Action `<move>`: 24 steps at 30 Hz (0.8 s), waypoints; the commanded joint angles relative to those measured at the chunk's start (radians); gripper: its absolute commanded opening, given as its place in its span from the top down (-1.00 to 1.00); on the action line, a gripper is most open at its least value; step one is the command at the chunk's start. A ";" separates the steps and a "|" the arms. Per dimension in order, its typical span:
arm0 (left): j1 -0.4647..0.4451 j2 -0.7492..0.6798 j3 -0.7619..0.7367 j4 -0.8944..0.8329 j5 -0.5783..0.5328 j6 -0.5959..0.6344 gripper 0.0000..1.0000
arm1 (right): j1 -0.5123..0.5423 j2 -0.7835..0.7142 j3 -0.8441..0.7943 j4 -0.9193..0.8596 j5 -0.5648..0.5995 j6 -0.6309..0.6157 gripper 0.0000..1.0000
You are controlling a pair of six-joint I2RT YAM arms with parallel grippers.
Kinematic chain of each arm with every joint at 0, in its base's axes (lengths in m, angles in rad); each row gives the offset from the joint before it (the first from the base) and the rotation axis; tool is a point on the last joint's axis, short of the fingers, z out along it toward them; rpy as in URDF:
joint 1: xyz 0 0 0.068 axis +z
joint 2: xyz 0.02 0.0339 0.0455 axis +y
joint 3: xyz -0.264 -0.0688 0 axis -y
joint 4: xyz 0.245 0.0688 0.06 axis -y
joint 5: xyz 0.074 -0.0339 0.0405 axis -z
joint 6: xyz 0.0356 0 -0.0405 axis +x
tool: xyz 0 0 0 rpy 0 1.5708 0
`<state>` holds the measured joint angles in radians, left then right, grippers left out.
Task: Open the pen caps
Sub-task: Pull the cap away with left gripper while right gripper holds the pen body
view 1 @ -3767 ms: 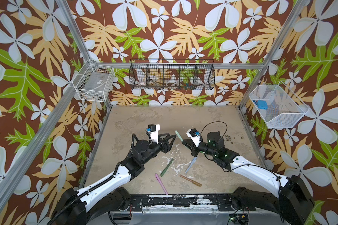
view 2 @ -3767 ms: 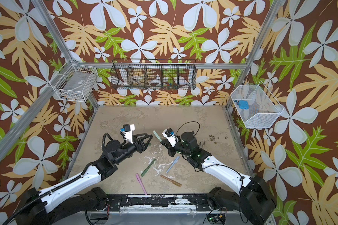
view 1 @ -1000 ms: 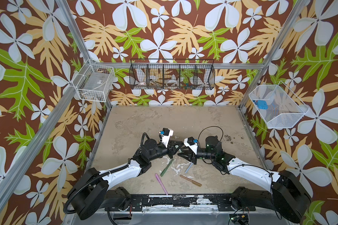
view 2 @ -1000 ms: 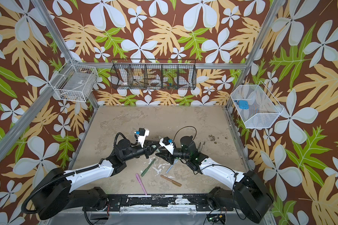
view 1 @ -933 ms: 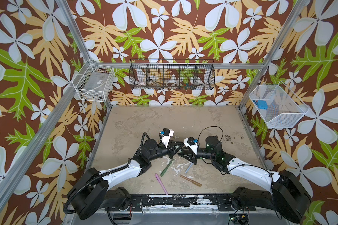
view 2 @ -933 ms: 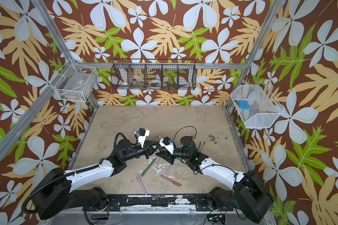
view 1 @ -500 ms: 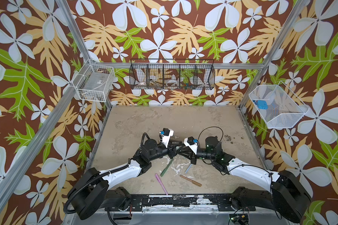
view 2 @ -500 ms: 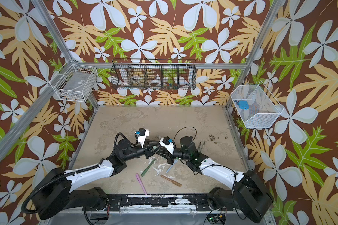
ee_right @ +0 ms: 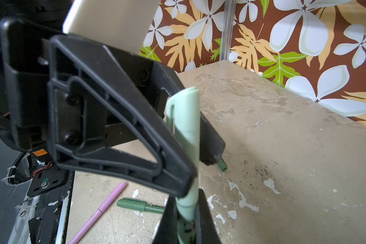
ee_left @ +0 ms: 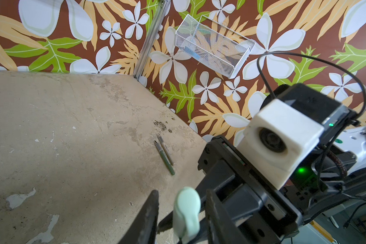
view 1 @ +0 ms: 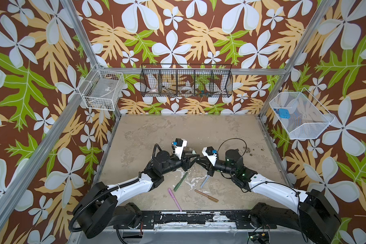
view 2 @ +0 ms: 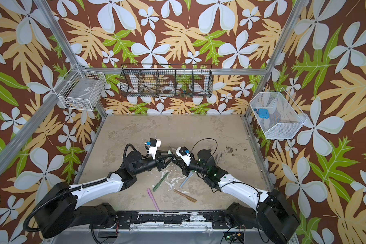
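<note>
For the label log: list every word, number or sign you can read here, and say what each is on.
Nothing reads clearly.
Orange sticker on a black part: a short printed code, too blurred to read.
Mint pen: dark print low on its barrel, too blurred to read.
Green pen: tiny pale marks, too small to read.
No other text shows in any view.

Pens lie on the table — basket behind.
</note>
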<state>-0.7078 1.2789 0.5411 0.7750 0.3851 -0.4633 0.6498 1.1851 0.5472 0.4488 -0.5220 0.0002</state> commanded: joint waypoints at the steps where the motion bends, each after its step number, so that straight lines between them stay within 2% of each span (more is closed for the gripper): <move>1: 0.001 0.007 0.006 0.036 0.013 0.001 0.32 | 0.001 0.003 0.005 0.021 0.010 0.009 1.00; 18: 0.001 0.019 0.011 0.036 0.021 0.000 0.60 | 0.003 0.010 0.007 0.021 -0.010 0.006 1.00; 24: 0.001 0.020 0.011 0.036 0.021 0.002 0.87 | 0.002 0.014 0.009 0.018 -0.013 0.003 1.00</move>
<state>-0.7078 1.2987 0.5449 0.7750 0.3977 -0.4637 0.6498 1.1961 0.5518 0.4488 -0.5243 0.0002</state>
